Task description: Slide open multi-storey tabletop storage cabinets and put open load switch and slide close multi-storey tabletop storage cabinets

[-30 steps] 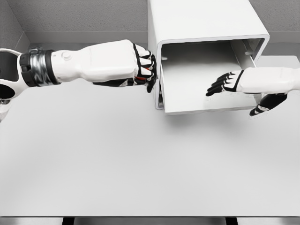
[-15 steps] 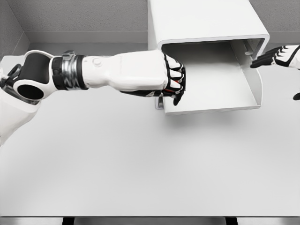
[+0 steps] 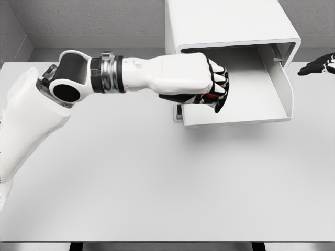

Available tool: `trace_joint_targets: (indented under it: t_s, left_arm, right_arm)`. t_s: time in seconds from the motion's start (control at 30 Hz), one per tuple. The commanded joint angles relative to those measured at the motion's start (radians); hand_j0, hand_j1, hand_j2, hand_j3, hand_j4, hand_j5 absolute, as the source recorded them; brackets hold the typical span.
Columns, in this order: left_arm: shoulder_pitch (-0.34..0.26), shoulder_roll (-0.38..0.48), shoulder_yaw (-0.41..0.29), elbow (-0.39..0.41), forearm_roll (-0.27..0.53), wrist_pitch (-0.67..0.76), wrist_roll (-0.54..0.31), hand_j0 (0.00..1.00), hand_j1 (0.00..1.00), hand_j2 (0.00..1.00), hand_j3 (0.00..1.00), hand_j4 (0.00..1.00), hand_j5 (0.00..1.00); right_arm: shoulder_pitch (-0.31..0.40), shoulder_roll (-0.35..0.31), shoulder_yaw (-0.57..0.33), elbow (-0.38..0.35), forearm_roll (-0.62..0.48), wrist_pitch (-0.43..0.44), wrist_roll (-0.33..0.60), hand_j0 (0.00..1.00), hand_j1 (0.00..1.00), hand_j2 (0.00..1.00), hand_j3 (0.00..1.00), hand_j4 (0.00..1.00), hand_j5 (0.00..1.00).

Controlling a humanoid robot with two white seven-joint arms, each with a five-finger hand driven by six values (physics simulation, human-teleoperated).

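Note:
The white storage cabinet [image 3: 220, 21] stands at the back of the table, its lower drawer [image 3: 238, 121] pulled out toward me. My left hand [image 3: 213, 88] hangs over the drawer's left part, fingers curled into a fist. A bit of red, the load switch [image 3: 209, 97], shows between those fingers; most of it is hidden. My right hand [image 3: 320, 65] is at the picture's right edge, apart from the cabinet, with its black fingers stretched out and holding nothing.
The grey table [image 3: 157, 183] stretches wide in front of the cabinet. A grey wall [image 3: 94, 18] rises behind it. My left upper arm [image 3: 26, 125] crosses the table's left side.
My left hand has travelled right, from beside the cabinet's left wall to above the open drawer. My right hand has pulled out of the drawer to the right edge.

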Motion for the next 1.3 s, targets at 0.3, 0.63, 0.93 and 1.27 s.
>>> trace_joint_targets:
  t_s: [0.3, 0.63, 0.93, 1.27]
  left_arm:
    - [-0.012, -0.1, -0.029, 0.125, -0.045, 0.004, 0.001, 0.37, 0.37, 0.37, 0.37, 0.37, 0.37]
    - [-0.02, -0.155, -0.017, 0.275, -0.096, 0.004, 0.001, 0.37, 0.37, 0.37, 0.37, 0.37, 0.37]
    - [-0.04, -0.166, -0.013, 0.275, -0.097, 0.004, 0.001, 0.38, 0.38, 0.38, 0.38, 0.38, 0.38]
    - [-0.041, -0.163, -0.012, 0.294, -0.105, 0.004, 0.001, 0.69, 0.69, 0.69, 0.69, 0.69, 0.69]
  right_arm:
    - [0.001, -0.016, -0.008, 0.0, -0.004, 0.003, -0.002, 1.0, 1.0, 1.0, 1.0, 1.0, 1.0]
    - [0.001, -0.015, -0.008, -0.003, -0.004, 0.003, -0.002, 1.0, 1.0, 1.0, 1.0, 1.0, 1.0]
    - [0.001, -0.013, -0.005, -0.003, -0.004, 0.003, -0.002, 1.0, 1.0, 1.0, 1.0, 1.0, 1.0]
    - [0.002, -0.012, -0.002, -0.004, -0.004, 0.003, -0.002, 1.0, 1.0, 1.0, 1.0, 1.0, 1.0]
